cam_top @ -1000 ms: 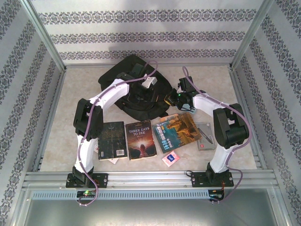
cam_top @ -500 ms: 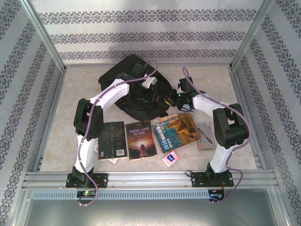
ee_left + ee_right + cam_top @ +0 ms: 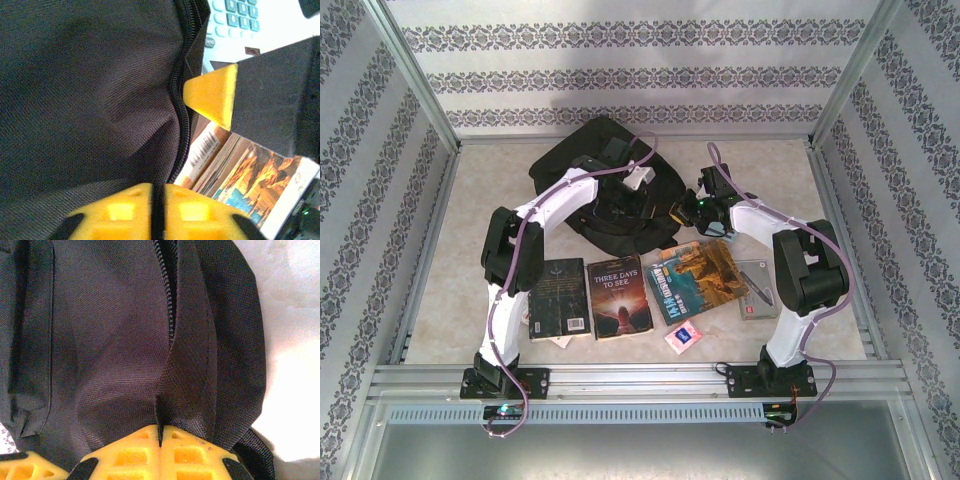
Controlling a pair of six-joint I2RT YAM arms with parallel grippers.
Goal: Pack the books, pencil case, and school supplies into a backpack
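The black backpack [image 3: 570,165] lies at the back middle of the table. My left gripper [image 3: 158,187] is shut on a strip of its fabric beside the zip [image 3: 181,100], over the bag's middle [image 3: 623,203]. At the bag's right edge, my right gripper [image 3: 160,429] [image 3: 682,210] pinches a fold of the backpack [image 3: 115,340]; one of its yellow fingers [image 3: 215,95] shows in the left wrist view. The books lie in a row in front: black [image 3: 560,297], brown "Three Days to See" [image 3: 619,296], blue-and-orange [image 3: 695,280] [image 3: 250,170]. A button-grid box [image 3: 235,15] and a pink-and-white packet [image 3: 683,336] are the supplies.
A grey flat case [image 3: 755,288] lies right of the books; I cannot tell whether it is the pencil case. Patterned walls and metal rails [image 3: 620,378] close in the table. Bare tabletop [image 3: 450,270] lies left of the left arm.
My left gripper has closed from slightly open onto the backpack's fabric by the zip, and its arm shifted a little to the right. The right arm and the books have not moved.
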